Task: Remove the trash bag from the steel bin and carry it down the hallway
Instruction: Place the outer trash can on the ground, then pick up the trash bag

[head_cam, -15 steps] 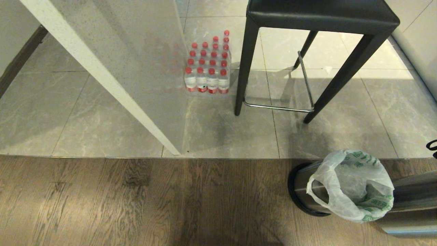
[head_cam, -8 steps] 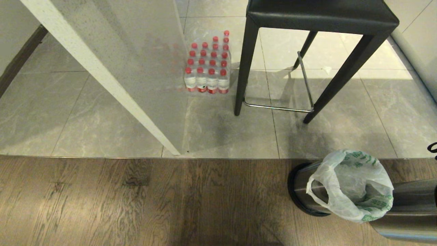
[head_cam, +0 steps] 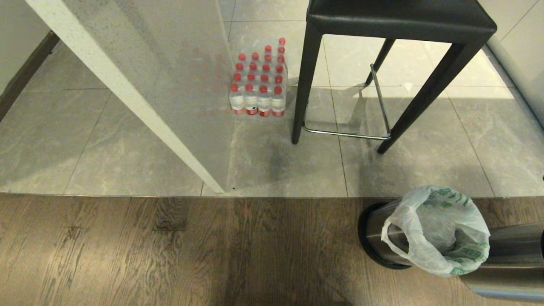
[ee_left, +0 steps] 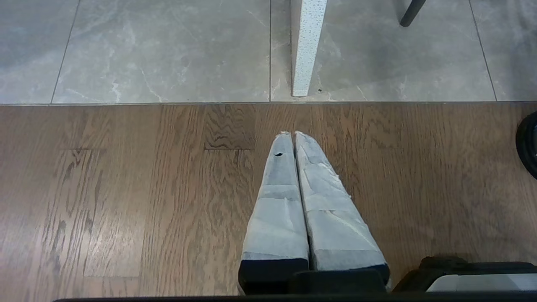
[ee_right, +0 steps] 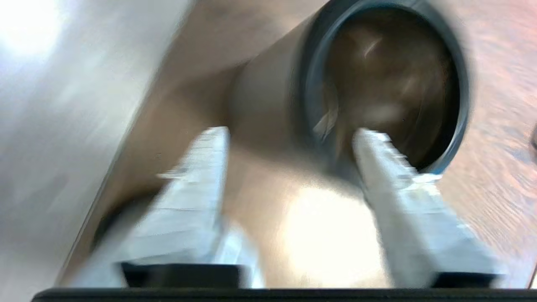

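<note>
In the head view the trash bag (head_cam: 437, 229), thin white plastic with green print, sits open-mouthed at the bottom right on the steel bin (head_cam: 378, 231), whose black base ring shows to the bag's left. The right wrist view shows a second steel bin (ee_right: 260, 96) by its black rim and dark inside, with a scrap of white plastic (ee_right: 327, 121) at the rim. My right gripper (ee_right: 291, 133) is open; one finger is before that bin's mouth, the other beside its outer wall. My left gripper (ee_left: 292, 134) hangs shut and empty over the wood floor. The hallway is out of view.
A black stool (head_cam: 399, 19) stands on grey marble-look tiles (head_cam: 127, 140) behind the bin. A pack of red-capped water bottles (head_cam: 259, 85) sits beside a white speckled counter panel (head_cam: 140, 102). More brushed steel (head_cam: 516, 259) fills the bottom right corner. Wood planks (head_cam: 170, 250) cover the near floor.
A dark part at the head view's right edge left the frame. The steel surface in the corner shifted slightly down. The bag kept its place.
</note>
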Robot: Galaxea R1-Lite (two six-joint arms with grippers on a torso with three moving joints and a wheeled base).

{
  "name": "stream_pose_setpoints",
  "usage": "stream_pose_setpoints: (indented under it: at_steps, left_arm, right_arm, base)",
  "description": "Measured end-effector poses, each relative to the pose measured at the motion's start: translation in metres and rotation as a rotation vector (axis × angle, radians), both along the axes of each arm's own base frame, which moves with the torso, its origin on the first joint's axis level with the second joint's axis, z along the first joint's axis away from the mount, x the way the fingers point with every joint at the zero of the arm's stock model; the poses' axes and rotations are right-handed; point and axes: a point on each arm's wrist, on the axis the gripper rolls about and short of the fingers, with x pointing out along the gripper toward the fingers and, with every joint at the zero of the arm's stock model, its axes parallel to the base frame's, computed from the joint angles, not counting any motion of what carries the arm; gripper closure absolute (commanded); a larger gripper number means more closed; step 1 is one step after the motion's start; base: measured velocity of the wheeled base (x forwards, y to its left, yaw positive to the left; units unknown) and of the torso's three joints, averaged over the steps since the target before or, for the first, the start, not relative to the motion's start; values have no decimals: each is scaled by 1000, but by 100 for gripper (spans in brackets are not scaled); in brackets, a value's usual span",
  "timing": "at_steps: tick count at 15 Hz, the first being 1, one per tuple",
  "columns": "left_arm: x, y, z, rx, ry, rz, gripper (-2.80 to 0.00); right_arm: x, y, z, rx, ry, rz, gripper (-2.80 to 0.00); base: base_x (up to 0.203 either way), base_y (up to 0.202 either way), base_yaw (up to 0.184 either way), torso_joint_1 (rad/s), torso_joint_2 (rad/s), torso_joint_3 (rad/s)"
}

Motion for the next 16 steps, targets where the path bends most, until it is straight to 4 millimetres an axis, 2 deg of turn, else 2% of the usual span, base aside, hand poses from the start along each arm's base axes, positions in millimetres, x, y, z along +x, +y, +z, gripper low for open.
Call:
stream_pose_setpoints:
  at_steps: [3,6,9,11,13,16]
  left_arm:
    - [0,0,0,0,0,0,0]
    - [0,0,0,0,0,0,0]
    - [0,0,0,0,0,0,0]
    - [0,0,0,0,0,0,0]
    - [0,0,0,0,0,0,0]
    - [0,0,0,0,0,0,0]
  right_arm:
    - [-29,74,19,-16,9,209,0]
    - [-80,136,21,-59,71,448,0]
    - [-133,166,14,-75,152,629,0]
    - [-154,177,10,-73,204,743,0]
    - [-160,187,10,-89,209,842,0]
    - [-148,203,4,-99,245,952,0]
  base:
    - [0,0,0,0,0,0]
    - [0,0,0,0,0,0]
    - [0,0,0,0,0,0]
    - [0,0,0,0,0,0]
    - [0,0,0,0,0,0]
    - [0,0,0,0,0,0]
